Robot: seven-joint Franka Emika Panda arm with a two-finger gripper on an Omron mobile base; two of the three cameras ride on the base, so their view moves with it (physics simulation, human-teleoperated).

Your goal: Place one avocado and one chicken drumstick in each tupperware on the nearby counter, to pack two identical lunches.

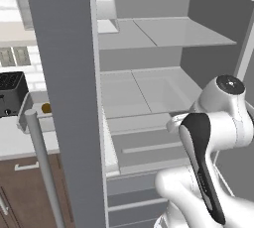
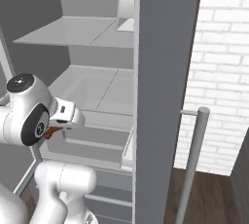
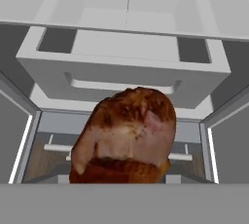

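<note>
An open refrigerator (image 1: 149, 88) is faced by the arm, its bare shelves and a pale drawer (image 3: 124, 72) lying ahead, with the door (image 1: 67, 98) swung out between the arm and the bench (image 1: 25, 140). On that bench, past the door's edge, a black toaster (image 1: 12, 93) is seen, beside it a corner of a light-grey tupperware (image 1: 26, 118), and a small olive-brown ball, probably an avocado (image 1: 46, 107), is seen inside it. The pincer (image 2: 54, 129) is held low in front of the drawer, and it is judged to be clamped on a chicken drumstick (image 3: 124, 138), since the glossy brown meat sits close against the hand camera and an orange-brown sliver is seen at the hand in the right base view; the fingertips themselves are hidden by the meat. The step in hand is taken to be carrying the drumstick out of the refrigerator; it would be done well by drawing the hand straight back, clear of the drawer front and shelf edges, before swinging round the door toward the tupperware, with the grip kept firm. The bulbous end is turned toward the camera; the long axis seems to run away along the hand, though the bone end cannot be made out
</note>
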